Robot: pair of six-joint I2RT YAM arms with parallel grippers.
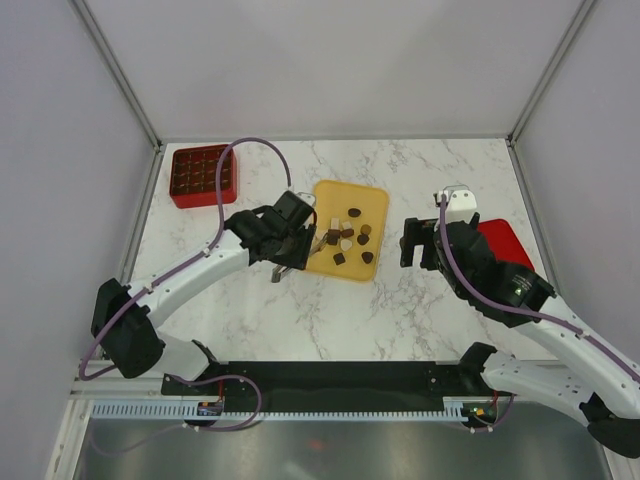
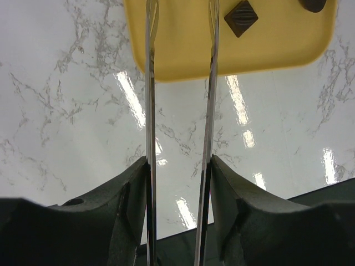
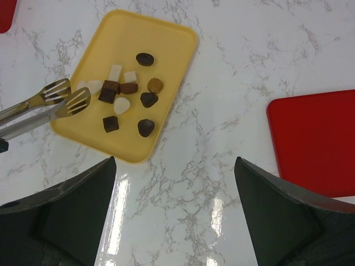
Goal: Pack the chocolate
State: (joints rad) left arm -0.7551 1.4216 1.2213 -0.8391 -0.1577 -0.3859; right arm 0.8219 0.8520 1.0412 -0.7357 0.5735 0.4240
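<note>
Several chocolate pieces (image 1: 347, 238), dark brown, lighter brown and cream-white, lie loose on the flat yellow tray (image 1: 371, 201). My left gripper (image 1: 288, 240) is shut on a pair of metal tongs (image 3: 55, 103), whose two arms (image 2: 209, 111) run between its jaws toward the tray (image 2: 183, 50). The slotted tips stand apart at the tray's left edge, holding nothing, just short of the chocolate (image 3: 127, 88). One dark square piece (image 2: 241, 18) shows in the left wrist view. My right gripper (image 1: 420, 243) hangs open over bare marble right of the tray (image 3: 161, 39).
A red box with grid compartments (image 1: 203, 176) stands at the back left of the table. A flat red lid (image 1: 505, 245) lies at the right, partly under my right arm, and it shows as a lid (image 3: 316, 141) in the right wrist view.
</note>
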